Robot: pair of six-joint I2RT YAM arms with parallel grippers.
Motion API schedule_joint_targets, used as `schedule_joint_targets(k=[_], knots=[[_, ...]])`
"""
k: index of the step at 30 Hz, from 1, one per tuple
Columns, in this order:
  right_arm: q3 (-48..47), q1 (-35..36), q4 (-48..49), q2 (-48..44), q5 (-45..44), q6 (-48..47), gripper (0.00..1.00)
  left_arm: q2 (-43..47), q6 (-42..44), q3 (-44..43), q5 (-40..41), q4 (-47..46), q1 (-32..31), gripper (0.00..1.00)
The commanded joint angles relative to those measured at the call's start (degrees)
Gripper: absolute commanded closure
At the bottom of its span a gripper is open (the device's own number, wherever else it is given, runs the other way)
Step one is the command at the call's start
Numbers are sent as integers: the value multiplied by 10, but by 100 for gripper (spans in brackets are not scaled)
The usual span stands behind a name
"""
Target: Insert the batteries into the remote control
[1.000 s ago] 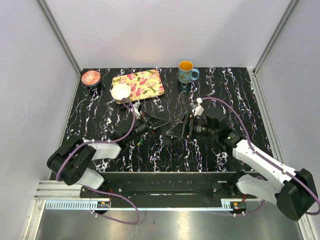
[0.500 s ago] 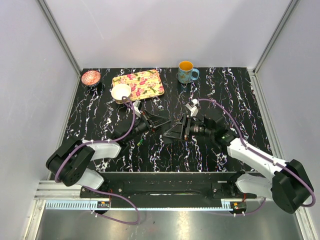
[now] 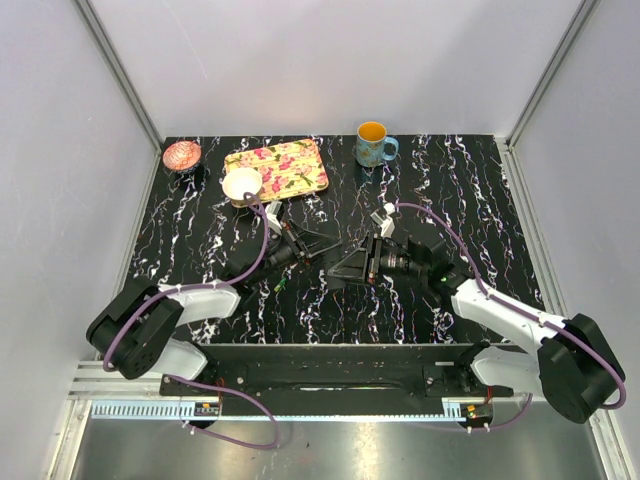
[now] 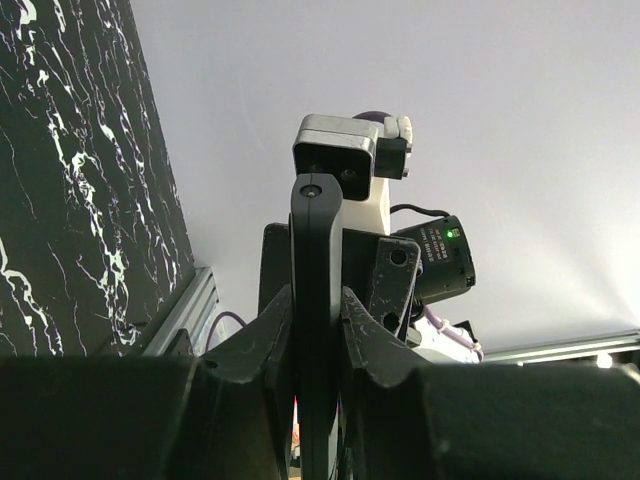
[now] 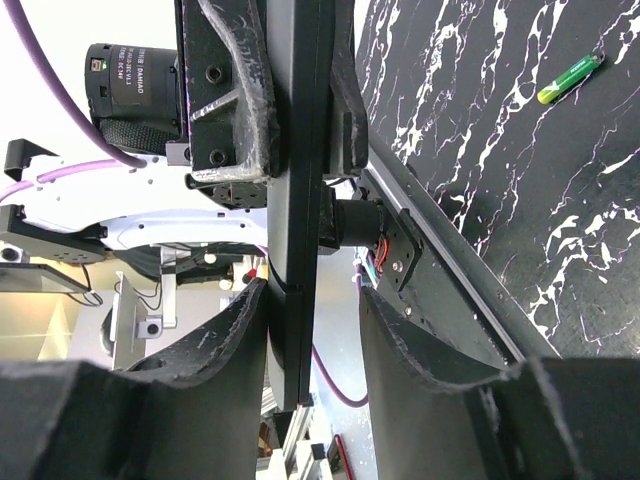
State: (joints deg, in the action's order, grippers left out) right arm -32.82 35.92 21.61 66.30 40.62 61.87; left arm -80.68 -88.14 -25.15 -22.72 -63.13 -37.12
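Near the middle of the worktop [image 3: 455, 190] the two arms meet tip to tip. The left end effector [image 4: 316, 305] is clamped on the remote [image 4: 316, 230], with a finger pressed to each long side. In the left wrist view the black bar stands on edge and runs past the fingertips toward 12 o'clock, up in the air and not lying on the worktop.

The right end effector [image 5: 312, 300] faces it from 3 o'clock in the top view, and its fingers straddle the remote's free end. They are apart. In the right wrist view the finger at 9 o'clock lies against the bar. The finger at 3 o'clock stands off it with a clear gap, so this side has no grip on the bar. The remote's battery bay cannot be made out in any view.

One green-yellow battery [image 5: 570, 78] lies flat on the worktop. In the top view it sits at about 7 o'clock from the left end effector, near it but not touching. No other battery can be picked out.

Along the far edge of the worktop:
- A mug [image 3: 374, 146] stands upright at 12 o'clock.
- A floral tray [image 3: 285, 165] sits at 11 o'clock.
- A white bowl [image 3: 242, 184] is just beside the tray's near left corner, possibly overlapping it.
- A pink dish [image 3: 182, 155] sits at 10 o'clock, in the far left corner.
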Motion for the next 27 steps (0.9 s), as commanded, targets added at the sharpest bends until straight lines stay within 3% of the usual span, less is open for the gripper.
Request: schedule_joint_targets(k=[1, 6, 27], knots=[[2, -2, 29, 1, 10, 9, 81, 27, 8, -25, 1, -23, -6, 100], [0, -2, 27, 8, 13, 12, 100, 33, 10, -25, 3, -22, -9, 100], [-14, -3, -20, 24, -12, -1, 100, 89, 9, -35, -16, 13, -29, 100]])
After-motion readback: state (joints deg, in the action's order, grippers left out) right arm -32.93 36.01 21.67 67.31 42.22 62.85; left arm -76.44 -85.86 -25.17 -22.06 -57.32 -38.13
